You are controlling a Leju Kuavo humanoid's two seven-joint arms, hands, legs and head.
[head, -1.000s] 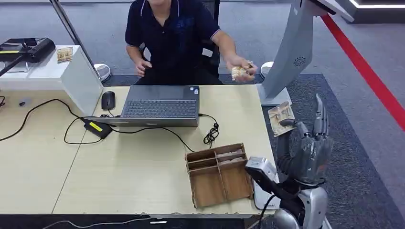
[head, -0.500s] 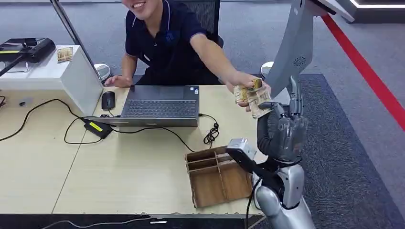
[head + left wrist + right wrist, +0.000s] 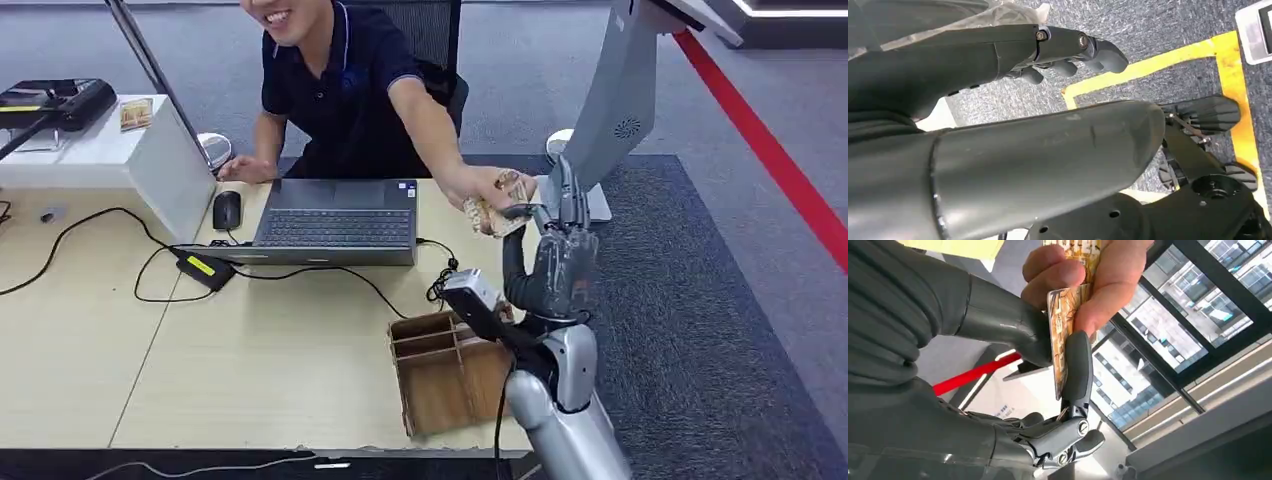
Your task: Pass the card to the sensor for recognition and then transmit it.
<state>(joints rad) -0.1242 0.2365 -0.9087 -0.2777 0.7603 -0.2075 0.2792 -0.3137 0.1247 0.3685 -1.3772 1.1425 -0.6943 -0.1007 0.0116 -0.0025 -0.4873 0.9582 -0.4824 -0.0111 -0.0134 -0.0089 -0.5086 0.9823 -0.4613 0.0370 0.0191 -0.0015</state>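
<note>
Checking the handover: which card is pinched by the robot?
The card pinched by the right hand, also gripped by the person's hand. The other card lies on the white stand, far left.

More than one card (image 3: 1062, 335), one laptop (image 3: 335, 215), one mouse (image 3: 226, 210), one person (image 3: 350, 80).

A laptop (image 3: 335, 222) and mouse (image 3: 227, 210) sit on the desk (image 3: 250, 370), a wooden tray (image 3: 445, 372) near its front edge
</note>
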